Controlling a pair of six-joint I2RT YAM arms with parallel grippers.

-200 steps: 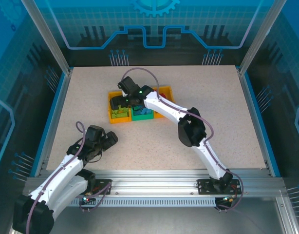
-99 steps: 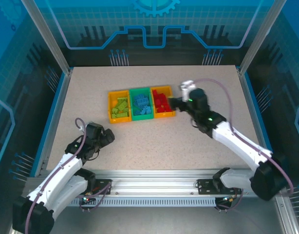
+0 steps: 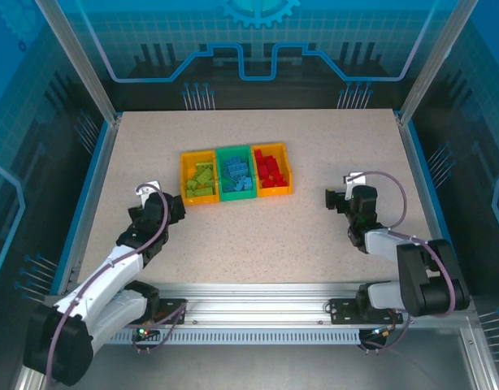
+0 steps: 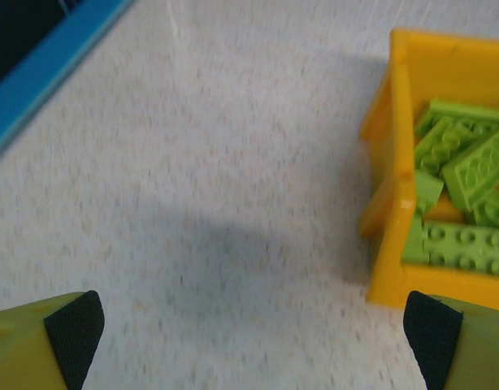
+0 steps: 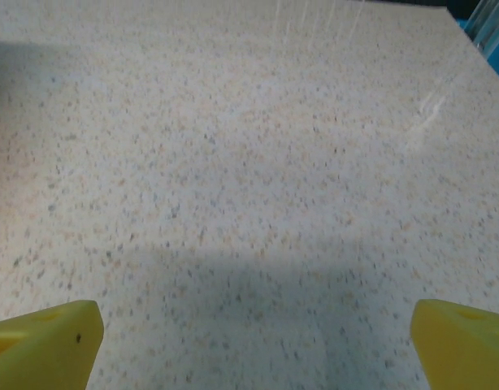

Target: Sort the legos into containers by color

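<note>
The containers stand in a joined row at mid-table: a yellow bin [image 3: 184, 180] with several lime green legos [image 3: 201, 179], a green bin [image 3: 233, 149] with light blue legos [image 3: 236, 172], and an orange bin [image 3: 288, 172] with red legos [image 3: 270, 169]. My left gripper [image 3: 173, 209] is open and empty, well above the table, near-left of the yellow bin. In the left wrist view the yellow bin's wall [image 4: 392, 211] and lime green legos [image 4: 469, 166] sit ahead to the right of the left gripper [image 4: 253, 333]. My right gripper [image 3: 331, 199] is open and empty, right of the orange bin, over bare table [image 5: 253, 333].
The speckled table [image 3: 258, 236] has a blue raised border [image 3: 91, 203] on the left and right sides. Both arm bases sit on the metal rail [image 3: 258, 309] at the near edge. Transparent enclosure walls surround the table.
The right arm has pulled back from over the bins to the near right side of the table. The left gripper has crept forward toward the yellow bin. Both stay open.
</note>
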